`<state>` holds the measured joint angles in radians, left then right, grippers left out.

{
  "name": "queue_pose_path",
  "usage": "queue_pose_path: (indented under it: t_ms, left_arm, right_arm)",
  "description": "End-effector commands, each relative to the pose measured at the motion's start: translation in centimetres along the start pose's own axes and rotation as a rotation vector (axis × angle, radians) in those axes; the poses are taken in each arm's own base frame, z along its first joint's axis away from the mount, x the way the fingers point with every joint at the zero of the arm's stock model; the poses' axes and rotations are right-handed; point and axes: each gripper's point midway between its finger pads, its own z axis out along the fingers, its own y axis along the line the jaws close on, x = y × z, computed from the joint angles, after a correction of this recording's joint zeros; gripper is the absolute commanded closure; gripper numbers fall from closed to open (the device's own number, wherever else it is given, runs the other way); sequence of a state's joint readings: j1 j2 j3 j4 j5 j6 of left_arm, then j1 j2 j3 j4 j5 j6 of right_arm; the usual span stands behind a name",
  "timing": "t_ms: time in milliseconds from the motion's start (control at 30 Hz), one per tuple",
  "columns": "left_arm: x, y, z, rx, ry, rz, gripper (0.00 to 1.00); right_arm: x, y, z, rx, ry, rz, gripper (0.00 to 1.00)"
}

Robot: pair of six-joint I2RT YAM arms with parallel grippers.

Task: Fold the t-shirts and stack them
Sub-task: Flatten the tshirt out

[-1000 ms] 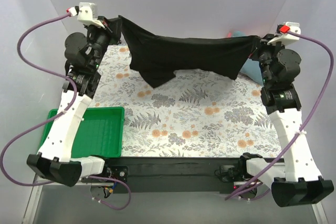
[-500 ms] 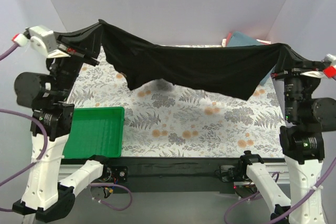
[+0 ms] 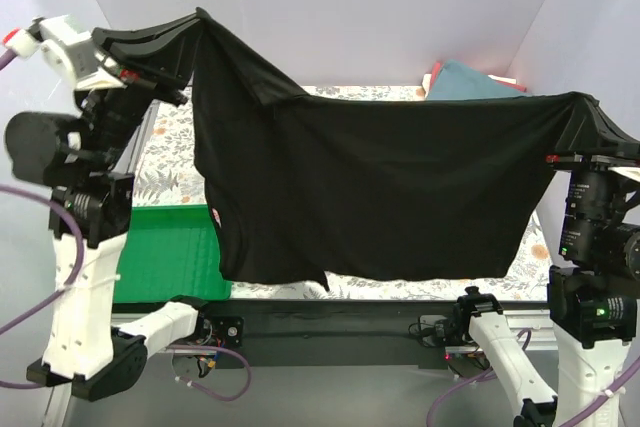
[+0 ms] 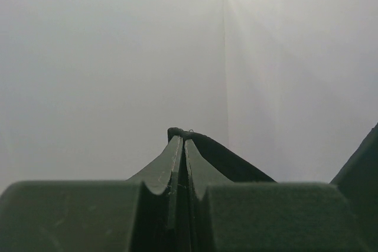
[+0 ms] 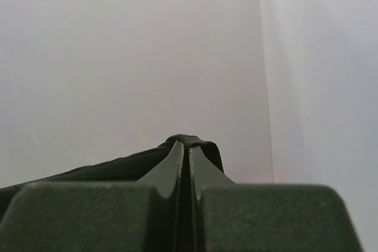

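The black t-shirt hangs spread in the air between my two grippers, high above the table. My left gripper is shut on its upper left corner; in the left wrist view the gripper pinches black cloth. My right gripper is shut on the upper right corner; in the right wrist view the gripper pinches black cloth. A small pale label shows near the shirt's left edge. A teal-blue t-shirt lies at the back right, with a red/pink one under it.
A green plastic tray sits at the left, partly behind the hanging shirt. The floral tablecloth shows at the left and the back. Pale walls enclose the table on three sides.
Both arms have risen and moved further apart, lifting the black shirt. It now hangs as a full sheet in front of the table and hides most of it.
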<state>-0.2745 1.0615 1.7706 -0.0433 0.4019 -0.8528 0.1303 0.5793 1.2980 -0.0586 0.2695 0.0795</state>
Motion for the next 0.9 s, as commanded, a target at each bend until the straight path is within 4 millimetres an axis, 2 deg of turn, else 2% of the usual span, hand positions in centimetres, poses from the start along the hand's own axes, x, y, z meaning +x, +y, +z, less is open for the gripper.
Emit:
queue_pose_path:
  t_ms: [0, 33, 67, 133, 167, 267, 300, 333, 367, 400, 433, 467, 500, 533, 567, 600, 633, 667, 700, 733, 767, 800, 833, 867]
  left_arm:
    - [3.9, 1.5, 1.9, -0.009, 0.054, -0.044, 1.00]
    - [6.5, 2.8, 2.6, -0.041, 0.096, -0.065, 1.00]
    - [7.3, 4.1, 3.2, -0.091, 0.082, -0.061, 1.00]
    - [11.8, 6.6, 4.3, -0.155, 0.135, -0.075, 1.00]
    - [17.0, 9.0, 5.3, -0.221, 0.211, -0.097, 1.00]
    - [25.9, 12.6, 6.0, -0.309, 0.335, -0.114, 1.00]
    - [32.0, 14.7, 5.8, -0.367, 0.420, -0.130, 1.00]
    - [34.1, 16.0, 6.4, -0.391, 0.442, -0.120, 1.00]
    - [36.9, 17.1, 6.3, -0.424, 0.492, -0.126, 1.00]
    - [44.3, 18.6, 5.0, -0.455, 0.605, -0.150, 1.00]
    - [46.4, 19.4, 5.3, -0.461, 0.630, -0.144, 1.00]
    - [46.2, 20.3, 7.0, -0.460, 0.596, -0.134, 1.00]
    - [52.6, 21.2, 5.3, -0.476, 0.691, -0.163, 0.79]
    - [53.9, 21.6, 5.6, -0.478, 0.697, -0.171, 0.65]
    - [53.6, 22.3, 7.0, -0.478, 0.668, -0.167, 0.48]
    - [54.7, 22.5, 7.0, -0.482, 0.672, -0.174, 0.22]
    - [56.5, 22.7, 6.4, -0.489, 0.690, -0.179, 0.15]
    - [56.3, 22.8, 6.6, -0.491, 0.683, -0.176, 0.14]
    - [56.7, 22.8, 6.1, -0.499, 0.690, -0.177, 0.14]
    - [55.3, 22.5, 6.4, -0.493, 0.676, -0.175, 0.13]
    - [55.1, 22.3, 6.1, -0.488, 0.681, -0.173, 0.12]
    - [56.1, 21.6, 4.7, -0.483, 0.712, -0.185, 0.12]
    - [56.1, 21.0, 4.0, -0.475, 0.729, -0.195, 0.12]
    - [53.5, 20.6, 4.9, -0.454, 0.684, -0.189, 0.11]
  right_arm:
    - [1.5, -1.3, 1.5, 0.079, 0.027, -0.034, 0.99]
    - [3.0, -1.7, 2.0, 0.103, 0.058, -0.044, 0.99]
    - [4.2, -1.9, 2.5, 0.119, 0.084, -0.051, 0.99]
    - [7.7, -2.3, 3.8, 0.149, 0.159, -0.054, 0.99]
    - [10.3, -2.5, 4.0, 0.158, 0.208, -0.060, 0.99]
    - [15.4, -2.9, 5.2, 0.196, 0.284, -0.042, 0.99]
    - [19.1, -3.4, 5.2, 0.215, 0.353, -0.055, 0.99]
    - [20.6, -3.9, 5.4, 0.254, 0.354, -0.045, 0.99]
    - [23.0, -4.5, 5.5, 0.280, 0.387, -0.056, 0.99]
    - [25.7, -5.3, 4.7, 0.314, 0.432, -0.073, 0.99]
    - [27.1, -5.7, 4.5, 0.338, 0.445, -0.078, 0.99]
    - [27.5, -6.5, 4.9, 0.381, 0.421, -0.085, 0.99]
    - [30.0, -7.0, 4.7, 0.402, 0.468, -0.107, 0.99]
    - [31.0, -7.6, 4.8, 0.434, 0.480, -0.122, 0.96]
    - [33.0, -7.9, 4.9, 0.452, 0.521, -0.144, 0.75]
    - [33.7, -8.1, 4.9, 0.464, 0.534, -0.153, 0.61]
    - [34.6, -8.3, 4.7, 0.470, 0.553, -0.159, 0.50]
    - [35.2, -8.4, 4.5, 0.475, 0.565, -0.155, 0.19]
    - [35.7, -8.4, 4.3, 0.476, 0.577, -0.159, 0.11]
    - [36.4, -8.4, 3.7, 0.469, 0.596, -0.160, 0.07]
    - [36.4, -8.2, 3.6, 0.461, 0.594, -0.150, 0.05]
    - [36.5, -8.1, 3.4, 0.451, 0.600, -0.144, 0.05]
    - [36.8, -7.6, 3.2, 0.424, 0.611, -0.136, 0.05]
    - [37.0, -7.5, 2.9, 0.415, 0.620, -0.134, 0.05]
